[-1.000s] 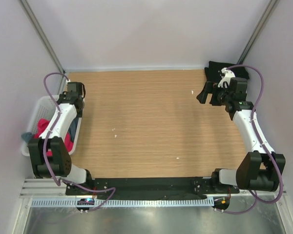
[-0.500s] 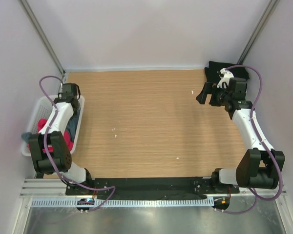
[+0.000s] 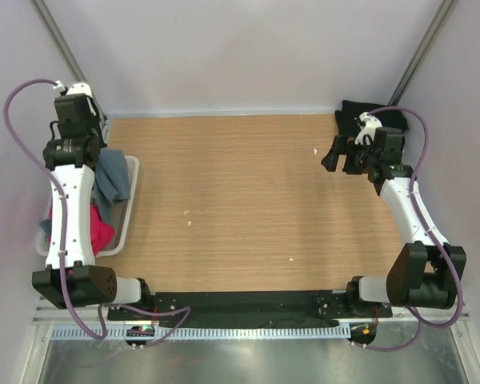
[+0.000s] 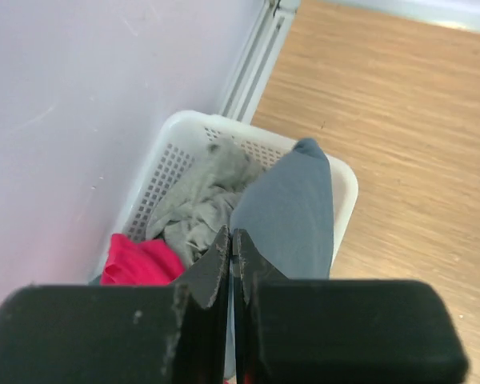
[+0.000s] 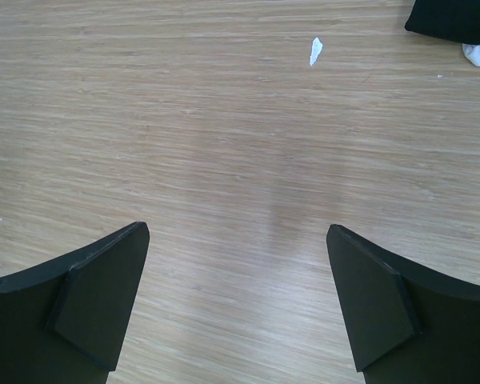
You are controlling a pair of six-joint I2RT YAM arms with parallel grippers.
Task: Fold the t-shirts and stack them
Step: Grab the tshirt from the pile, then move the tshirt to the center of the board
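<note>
Left wrist view alone shows the left gripper [image 4: 230, 240] pinched tight on the slate blue-grey t-shirt [image 4: 292, 208], which hangs over the white basket [image 4: 184, 128] that holds the light grey t-shirt [image 4: 196, 200] and pink t-shirt [image 4: 140, 264]. Top view adds the black t-shirt [image 3: 350, 114] in the far right corner; the right gripper [image 5: 238, 272] has its fingers wide apart above the table [image 3: 240, 200].

We saw the black cloth t-shirt [image 5: 456, 18] cut off at the right wrist view's corner. The left arm [image 3: 64, 204] hid much of the white slatted basket [image 3: 126, 210].
</note>
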